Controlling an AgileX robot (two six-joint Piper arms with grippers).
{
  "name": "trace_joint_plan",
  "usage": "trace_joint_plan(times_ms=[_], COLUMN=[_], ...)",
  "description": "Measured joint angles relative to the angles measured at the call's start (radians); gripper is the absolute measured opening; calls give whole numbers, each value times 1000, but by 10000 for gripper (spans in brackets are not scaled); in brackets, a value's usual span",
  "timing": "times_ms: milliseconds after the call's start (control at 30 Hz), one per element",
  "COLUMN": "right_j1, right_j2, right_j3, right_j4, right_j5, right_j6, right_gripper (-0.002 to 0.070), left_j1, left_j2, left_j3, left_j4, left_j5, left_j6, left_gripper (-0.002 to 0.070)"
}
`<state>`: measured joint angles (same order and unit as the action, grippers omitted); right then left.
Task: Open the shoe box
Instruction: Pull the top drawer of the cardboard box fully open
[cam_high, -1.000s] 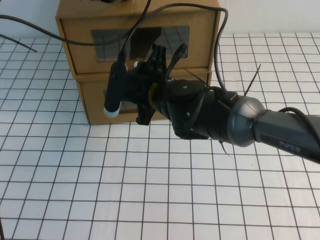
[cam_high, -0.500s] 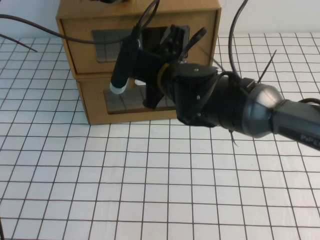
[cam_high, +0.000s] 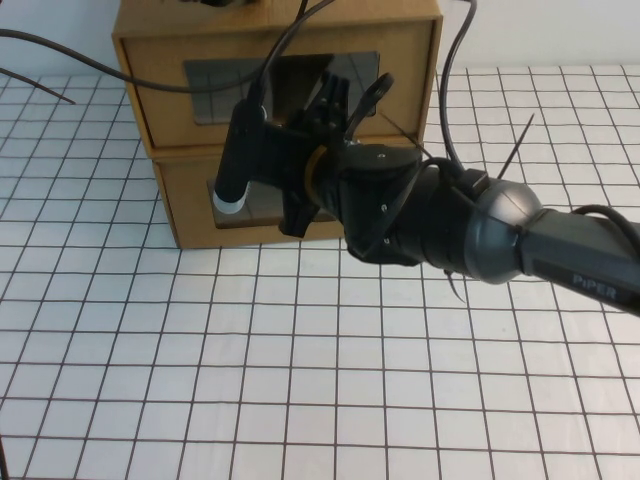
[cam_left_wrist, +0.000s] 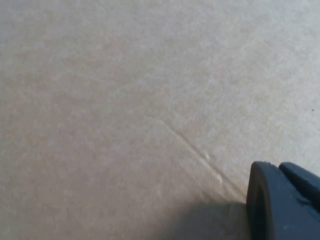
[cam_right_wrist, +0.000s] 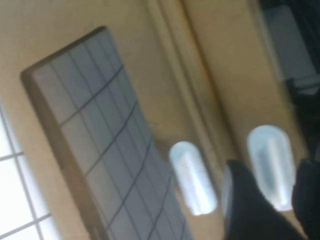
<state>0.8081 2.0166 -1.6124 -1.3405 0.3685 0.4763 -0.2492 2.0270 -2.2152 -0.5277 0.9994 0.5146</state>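
Right claw (cam_high: 352, 92) re-aimed; shoe box (cam_high: 150, 90) remains shut.
Right claw, jaws parted and empty, is still at the upper shoe box's front at the counter's (cam_high: 200, 360) rear. Left claw (cam_left_wrist: 282, 200) sits against cardboard (cam_left_wrist: 125, 100), state indeterminable.

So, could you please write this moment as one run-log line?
right gripper: open, at shoe box front | left gripper: close to cardboard surface | box: not yet open

My left gripper (cam_left_wrist: 282, 200) is cut off at the view's corner. My right gripper (cam_right_wrist: 272, 200) is blurred. My arm hides part of the lower shoe box (cam_high: 188, 212).
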Motion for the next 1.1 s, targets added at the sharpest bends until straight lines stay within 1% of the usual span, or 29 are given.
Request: trace_joint_plan(times_ms=[167, 733, 833, 1000, 1100], right_j1=[0, -4, -6, -6, -6], right_j2=[4, 42, 42, 44, 45], right_j3=[0, -4, -4, -5, -6], right_j4=[-6, -120, -147, -193, -222], right_j5=[-4, -7, -7, -7, 0], right_j6=[-2, -2, -2, 0, 2], right_gripper=[234, 237, 208, 111, 76], left_j1=[0, 0, 0, 0, 0], left_j2=[0, 0, 0, 0, 0], left_j3=[0, 0, 0, -1, -1], left_j4=[0, 4, 5, 6, 8], left_j5=[0, 2, 2, 2, 2], left_j6=[0, 4, 4, 4, 4], left_gripper=[-2, -2, -2, -2, -2])
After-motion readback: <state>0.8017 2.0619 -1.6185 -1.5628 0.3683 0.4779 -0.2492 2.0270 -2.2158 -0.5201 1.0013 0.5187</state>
